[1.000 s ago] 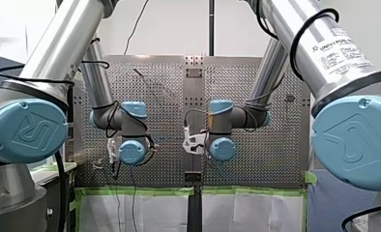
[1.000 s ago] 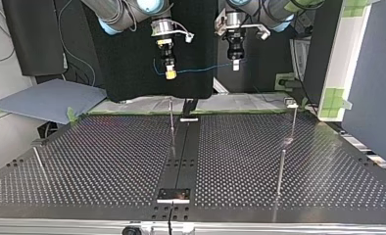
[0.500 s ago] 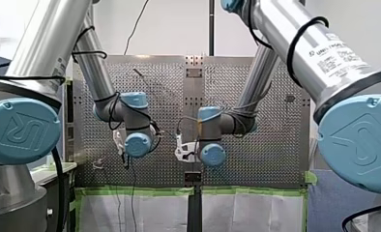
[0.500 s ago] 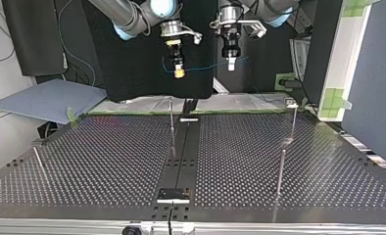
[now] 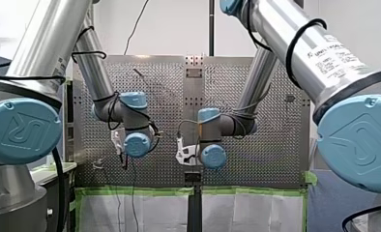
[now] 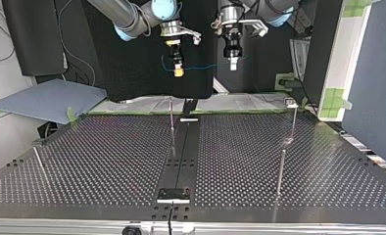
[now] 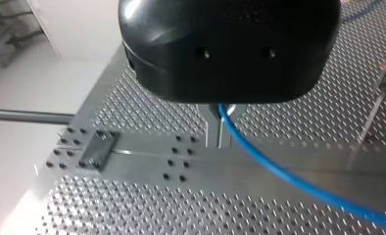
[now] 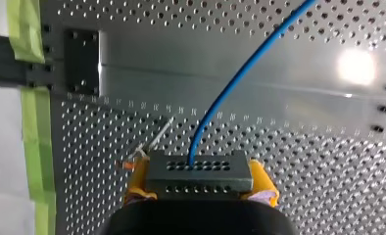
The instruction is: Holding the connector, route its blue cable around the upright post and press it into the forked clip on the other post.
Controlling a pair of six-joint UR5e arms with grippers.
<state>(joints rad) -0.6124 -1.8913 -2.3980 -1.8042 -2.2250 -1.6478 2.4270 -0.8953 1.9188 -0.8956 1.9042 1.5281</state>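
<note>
In the top view both grippers hang high above the far edge of the perforated table (image 6: pixel 108 161). My right gripper (image 6: pixel 179 72), with yellow pads, is shut on a dark connector (image 8: pixel 199 166). The blue cable (image 6: pixel 203 67) leaves the connector and runs across to my left gripper (image 6: pixel 232 62). In the left wrist view my left gripper (image 7: pixel 219 129) has its metal fingers shut on the blue cable (image 7: pixel 279 174). A thin upright post (image 6: pixel 171 115) stands on the table below my right gripper. Another thin post (image 6: pixel 293 120) with a pale top stands at the top view's right.
A shorter post (image 6: pixel 280 169) stands nearer the camera at the top view's right, and a leaning rod (image 6: pixel 39 161) at its left. A dark centre strip (image 6: pixel 183 147) with a plate (image 6: pixel 173 195) runs down the table. Green tape (image 5: pixel 140 191) edges the board in the front view.
My right gripper has moved toward the top view's right and slightly up with the connector. My left gripper shifted slightly toward it, so the cable span between them is shorter.
</note>
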